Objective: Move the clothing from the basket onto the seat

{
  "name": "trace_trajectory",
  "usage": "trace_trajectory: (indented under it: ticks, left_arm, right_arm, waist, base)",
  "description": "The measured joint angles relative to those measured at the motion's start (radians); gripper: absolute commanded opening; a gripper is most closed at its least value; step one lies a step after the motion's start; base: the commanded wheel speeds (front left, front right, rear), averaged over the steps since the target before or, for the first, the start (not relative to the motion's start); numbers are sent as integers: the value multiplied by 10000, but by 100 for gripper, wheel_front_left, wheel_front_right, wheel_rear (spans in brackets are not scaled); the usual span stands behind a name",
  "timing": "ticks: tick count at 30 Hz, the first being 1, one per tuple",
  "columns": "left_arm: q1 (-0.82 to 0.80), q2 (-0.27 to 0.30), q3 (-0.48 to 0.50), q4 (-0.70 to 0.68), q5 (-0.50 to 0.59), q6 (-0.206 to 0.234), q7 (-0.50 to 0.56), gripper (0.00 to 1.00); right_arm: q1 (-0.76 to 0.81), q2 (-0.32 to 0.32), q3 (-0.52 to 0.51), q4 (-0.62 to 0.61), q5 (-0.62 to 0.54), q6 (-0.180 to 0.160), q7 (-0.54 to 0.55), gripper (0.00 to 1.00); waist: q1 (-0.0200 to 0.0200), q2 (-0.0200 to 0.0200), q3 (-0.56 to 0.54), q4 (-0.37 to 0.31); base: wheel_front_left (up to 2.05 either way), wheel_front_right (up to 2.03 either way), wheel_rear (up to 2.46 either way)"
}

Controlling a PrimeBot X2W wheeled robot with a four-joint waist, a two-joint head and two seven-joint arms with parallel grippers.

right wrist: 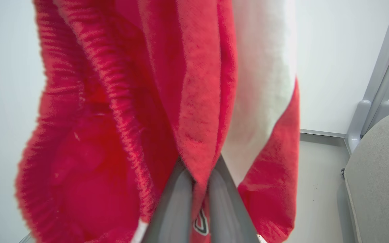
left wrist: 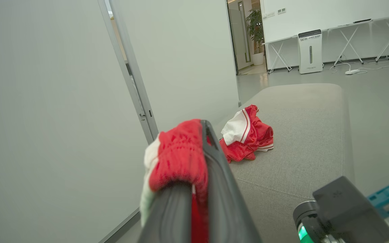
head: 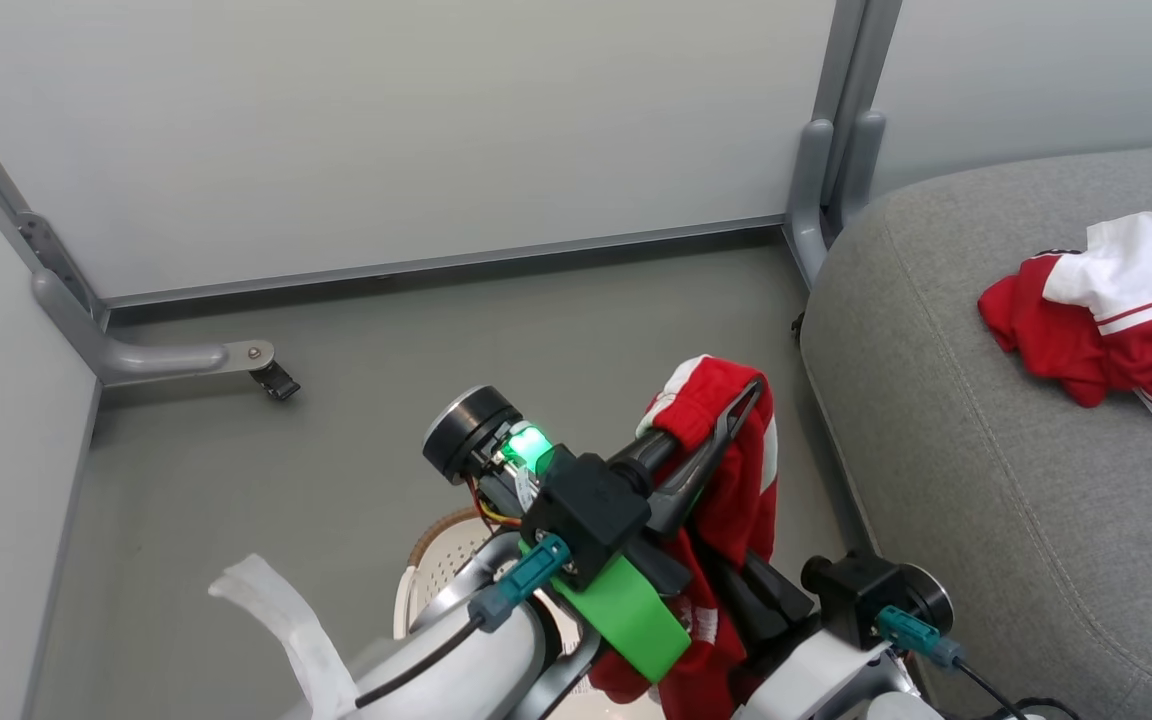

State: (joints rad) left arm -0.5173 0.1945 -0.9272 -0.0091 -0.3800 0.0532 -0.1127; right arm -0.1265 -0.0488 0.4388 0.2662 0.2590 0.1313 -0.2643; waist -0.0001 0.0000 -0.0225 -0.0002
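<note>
A red and white garment (head: 736,480) hangs in the air between the basket and the seat, and both grippers hold it. My left gripper (head: 726,415) is shut on its bunched waistband (left wrist: 179,158). Lower down, my right gripper (head: 741,590) is shut on a fold of the same cloth (right wrist: 194,101), which hangs close in front of the right wrist camera. A second red and white garment (head: 1106,315) lies crumpled on the grey seat (head: 956,480) to the right, also seen as the garment (left wrist: 248,135) on the seat (left wrist: 302,141). A small part of the cream basket (head: 433,540) shows beneath my left arm.
Pale partition walls close off the back and left. A grey post foot with a caster (head: 191,357) juts onto the floor at the left. Another grey post (head: 829,170) stands by the seat's corner. A white appliance (left wrist: 310,51) and folding tables stand far beyond the seat.
</note>
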Motion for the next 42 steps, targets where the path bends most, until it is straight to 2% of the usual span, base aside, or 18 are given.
trace_trajectory:
  ticks: [9, 10, 11, 12, 13, 21, 28, 36, 42]
  left_arm:
    - [251, 105, -56, 282, -180, 42, -6, 0]
    - [285, 117, -67, 311, -194, 42, -33, 26]
    - [304, 130, -79, 339, -203, 42, -36, 36]
    - [325, 153, -86, 380, -215, 54, -46, 92]
    - [362, 167, -92, 428, -224, 82, -69, 100]
    - [676, 307, -69, 736, -410, 184, -240, 100]
    - [1125, 583, -81, 888, -585, 171, -451, 100]
    - [1474, 1083, 153, 805, -640, 451, -656, 100]
    - [1476, 1417, 247, 637, -546, 535, -742, 100]
  right_arm:
    - [54, 2, -194, -207, 301, 0, 2, 0]
    - [55, 2, -278, -293, 378, 0, 0, 0]
    - [57, 0, -326, -357, 428, 0, 2, 0]
    - [58, 0, -395, -441, 476, 0, 2, 0]
    - [61, 2, -458, -525, 558, 0, 2, 0]
    - [-80, 2, -1212, -1269, 918, 0, 2, 0]
    - [-122, 4, -2280, -1960, 924, 0, 2, 0]
    - [-96, -4, -3544, -2495, 1035, 0, 2, 0]
    - [-20, -6, -4021, -2790, 1003, 0, 2, 0]
  waist:
    - [0, 0, 60, 37]
    - [0, 0, 69, 37]
    - [0, 0, 76, 39]
    - [0, 0, 86, 39]
    - [0, 0, 97, 38]
    - [0, 0, 223, -59]
    - [0, 0, 369, -405]
    - [1, 0, 740, -1227]
    - [1, 0, 1131, -2060]
  base:
    - [0, 0, 0]
    - [0, 0, 0]
    - [0, 0, 0]
    - [0, 0, 0]
    - [0, 0, 0]
    - [0, 0, 0]
    - [0, 0, 0]
    - [0, 0, 0]
    - [0, 0, 0]
